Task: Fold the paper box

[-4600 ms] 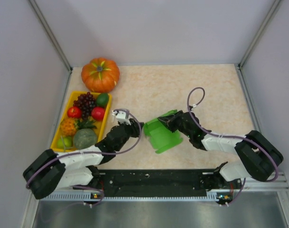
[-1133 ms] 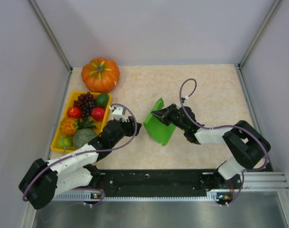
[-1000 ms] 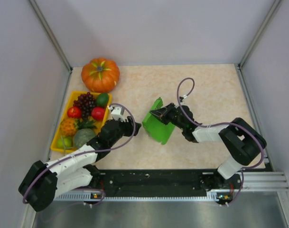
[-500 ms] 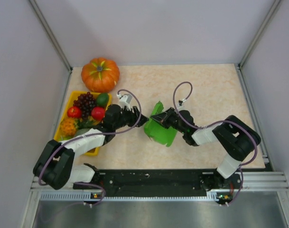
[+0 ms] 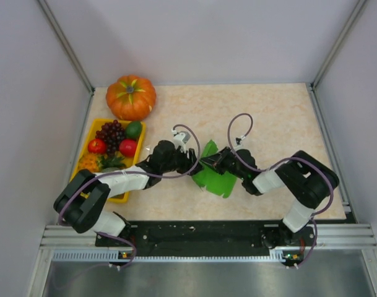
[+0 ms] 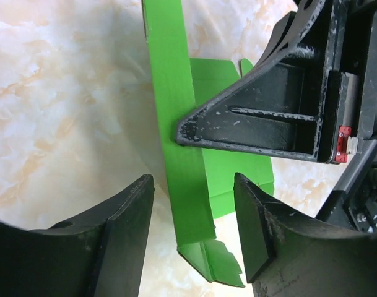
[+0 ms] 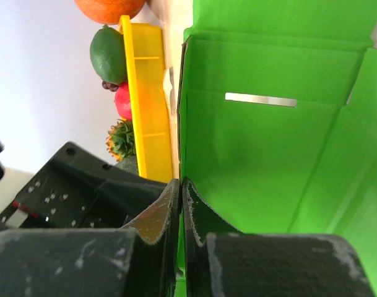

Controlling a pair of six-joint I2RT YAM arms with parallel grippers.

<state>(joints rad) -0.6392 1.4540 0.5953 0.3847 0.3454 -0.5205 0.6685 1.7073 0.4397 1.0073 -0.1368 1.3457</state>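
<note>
I pinch one wall of the paper box [image 5: 216,180] in my right gripper [image 7: 181,183], jaws closed flat on the card. This keeps the sheet propped up off the worktop, midway along and toward its near edge. A narrow panel then stands on edge between the wide-spread fingers of my left gripper [image 6: 193,185], seemingly clear of both and ready for creasing.
</note>
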